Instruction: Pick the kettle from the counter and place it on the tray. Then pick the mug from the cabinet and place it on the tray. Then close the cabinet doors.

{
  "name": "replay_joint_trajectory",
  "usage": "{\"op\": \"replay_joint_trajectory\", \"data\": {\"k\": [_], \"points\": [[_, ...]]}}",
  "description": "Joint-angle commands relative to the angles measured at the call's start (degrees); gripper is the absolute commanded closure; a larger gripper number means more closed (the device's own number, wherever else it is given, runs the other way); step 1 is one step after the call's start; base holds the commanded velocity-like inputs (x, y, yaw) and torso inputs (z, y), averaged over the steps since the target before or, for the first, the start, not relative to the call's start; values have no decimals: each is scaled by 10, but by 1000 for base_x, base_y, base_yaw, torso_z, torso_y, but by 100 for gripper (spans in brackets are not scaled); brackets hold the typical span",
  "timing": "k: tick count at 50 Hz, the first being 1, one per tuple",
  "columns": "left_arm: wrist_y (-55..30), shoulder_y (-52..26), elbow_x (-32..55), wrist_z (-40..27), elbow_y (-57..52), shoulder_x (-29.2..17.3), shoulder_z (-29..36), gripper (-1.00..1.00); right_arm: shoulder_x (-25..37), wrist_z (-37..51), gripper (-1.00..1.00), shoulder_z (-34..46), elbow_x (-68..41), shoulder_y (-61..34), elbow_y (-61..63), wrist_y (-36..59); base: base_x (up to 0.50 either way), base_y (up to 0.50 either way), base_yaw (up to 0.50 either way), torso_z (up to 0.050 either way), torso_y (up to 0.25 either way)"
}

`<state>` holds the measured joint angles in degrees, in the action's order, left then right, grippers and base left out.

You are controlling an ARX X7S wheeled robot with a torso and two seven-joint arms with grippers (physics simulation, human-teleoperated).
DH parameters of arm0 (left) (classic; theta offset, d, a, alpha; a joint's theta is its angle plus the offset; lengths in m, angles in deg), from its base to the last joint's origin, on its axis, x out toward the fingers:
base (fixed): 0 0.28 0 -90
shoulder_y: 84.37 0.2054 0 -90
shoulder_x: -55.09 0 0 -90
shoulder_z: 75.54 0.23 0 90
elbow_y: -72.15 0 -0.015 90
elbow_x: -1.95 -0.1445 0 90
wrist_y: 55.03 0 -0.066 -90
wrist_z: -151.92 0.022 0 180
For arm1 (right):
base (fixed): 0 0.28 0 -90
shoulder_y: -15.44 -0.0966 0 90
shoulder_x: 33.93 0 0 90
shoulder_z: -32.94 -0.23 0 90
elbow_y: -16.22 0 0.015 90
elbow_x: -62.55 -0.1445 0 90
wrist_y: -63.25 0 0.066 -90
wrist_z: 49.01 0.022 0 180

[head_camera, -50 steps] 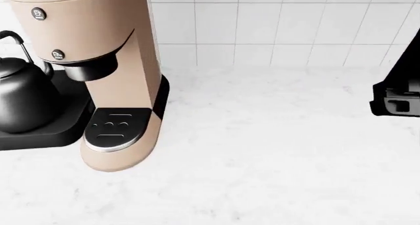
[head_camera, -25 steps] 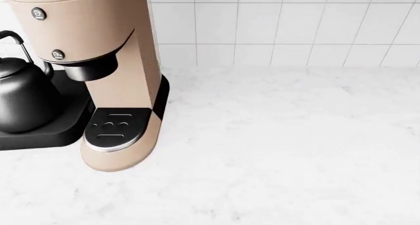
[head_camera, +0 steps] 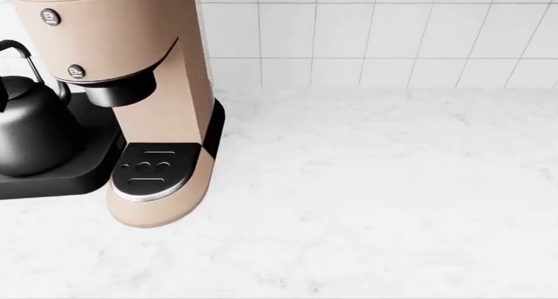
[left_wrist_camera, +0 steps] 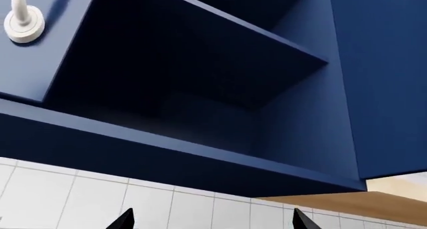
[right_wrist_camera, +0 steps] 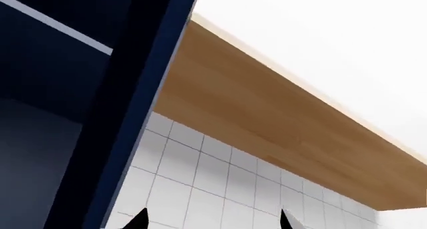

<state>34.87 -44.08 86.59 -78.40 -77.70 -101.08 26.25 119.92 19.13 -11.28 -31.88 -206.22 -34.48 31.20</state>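
Two arms are absent from the head view; only wrist views show the tools. Tabletop (head_camera: 366,201), white marble-look, fills most of the head view, backed by a white tiled wall (head_camera: 375,38). Beige coffee machine (head_camera: 131,83) stands on the tabletop at the view's left, its drip plate facing forward. Tray (head_camera: 61,178), dark, lies just left of the machine, touching or nearly touching its base, partly cut by the frame edge. Kettle (head_camera: 31,132) is seen sitting on the tray, upright, arch handle up, rendered dark here, partly cut off at the left edge. Mug is not seen in any view.

Blue cabinet (left_wrist_camera: 200,89) is seen from below in the left wrist view, door open, interior shelf (left_wrist_camera: 227,49) dark and bare as far as visible; a white knob (left_wrist_camera: 23,24) shows on a door face. Left tool (left_wrist_camera: 210,221): only two dark fingertips (left_wrist_camera: 123,220) show at the frame edge, set well apart, released, nothing between them. Right tool (right_wrist_camera: 210,220): two dark tips likewise spread, released, pointed toward tiled wall beside a blue cabinet door edge (right_wrist_camera: 127,114) and a wooden underside (right_wrist_camera: 267,134).
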Motion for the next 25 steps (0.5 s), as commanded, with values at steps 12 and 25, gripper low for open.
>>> {"op": "replay_joint_trajectory", "data": {"k": [12, 25], "points": [[122, 49, -52, 6, -1, -77, 56, -100, -231, -223, -100, -169, 221, 16, -220, 36, 0, 0, 5, 5, 2], [165, 42, -75, 6, 1, -103, 107, -100, -267, -308, -100, -146, 306, 28, -278, -42, 0, 0, 0, 0, 0]]}}
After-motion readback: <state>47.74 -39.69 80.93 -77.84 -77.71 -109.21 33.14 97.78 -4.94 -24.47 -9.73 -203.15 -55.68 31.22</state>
